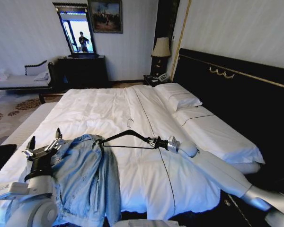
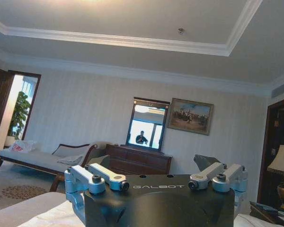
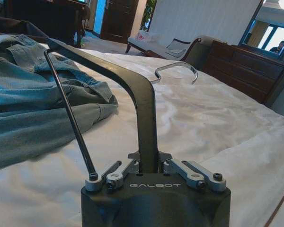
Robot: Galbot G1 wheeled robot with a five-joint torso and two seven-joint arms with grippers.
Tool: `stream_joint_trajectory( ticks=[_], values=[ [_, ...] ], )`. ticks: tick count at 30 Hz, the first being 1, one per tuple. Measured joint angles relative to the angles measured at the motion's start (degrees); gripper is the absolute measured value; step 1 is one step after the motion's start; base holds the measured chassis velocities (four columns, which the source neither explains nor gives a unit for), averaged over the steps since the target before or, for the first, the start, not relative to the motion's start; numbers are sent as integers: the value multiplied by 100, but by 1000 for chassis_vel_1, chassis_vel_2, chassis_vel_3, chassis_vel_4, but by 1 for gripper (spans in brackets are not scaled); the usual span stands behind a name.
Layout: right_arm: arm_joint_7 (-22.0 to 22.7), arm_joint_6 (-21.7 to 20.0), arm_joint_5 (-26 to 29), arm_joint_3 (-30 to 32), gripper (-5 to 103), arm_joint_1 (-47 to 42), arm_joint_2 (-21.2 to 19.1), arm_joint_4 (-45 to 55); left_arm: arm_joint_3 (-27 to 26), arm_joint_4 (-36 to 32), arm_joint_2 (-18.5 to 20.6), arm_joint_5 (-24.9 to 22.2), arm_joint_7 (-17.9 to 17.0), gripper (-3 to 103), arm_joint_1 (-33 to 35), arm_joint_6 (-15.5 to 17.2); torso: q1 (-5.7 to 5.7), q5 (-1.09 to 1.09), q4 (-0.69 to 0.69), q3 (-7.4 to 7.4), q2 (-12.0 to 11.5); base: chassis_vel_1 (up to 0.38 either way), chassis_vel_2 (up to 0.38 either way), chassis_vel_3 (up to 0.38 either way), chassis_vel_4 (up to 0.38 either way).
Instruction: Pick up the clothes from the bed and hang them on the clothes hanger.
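Hanger [image 1: 128, 137] in right gripper [image 1: 155, 142], beside jacket [image 1: 87, 175].

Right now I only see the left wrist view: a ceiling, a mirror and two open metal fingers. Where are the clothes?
Observer: A pale blue denim jacket lies crumpled on the white bed, right beside your left gripper, which points upward.
Operator: And the hanger?
Observer: The thin black triangular clothes hanger is clamped at one end by the right gripper.
Operator: Is it inside the jacket?
Observer: Not visibly. Its far tip sits at the jacket's collar, and its silver metal hook hangs free over the sheet.
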Motion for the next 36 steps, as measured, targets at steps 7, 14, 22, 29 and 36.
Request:
stream_joint_trajectory(
  ticks=[7, 14, 22, 29, 36],
  values=[
    [-10, -6, 13, 10, 18, 0, -1, -8, -5, 2, 5, -8, 0, 100, 2, -6, 0, 1, 0, 0, 0, 53, 48, -56, -64],
    [-12, -24, 29, 11, 18, -2, 23, -16, -13, 21, 0, -11, 0, 100, 7, -23, 0, 0, 0, 0, 0, 57, 64, -67, -61],
    [-11, -29, 39, 7, 18, 8, 58, -40, -27, 46, -2, -20, 0, 100, 8, -33, 0, 0, 0, 0, 0, 53, 63, -52, -54],
    [-28, -29, 29, -11, 18, 23, 98, -82, -30, 67, -2, -20, -1, 100, -4, -41, 0, 0, 0, 0, 0, 67, 70, -54, -64],
    [-18, -26, 34, -43, 18, 42, 135, -120, -30, 94, -2, -20, -1, 100, -26, -44, 0, 1, 0, 0, 0, 76, 93, -85, -81]
  ],
)
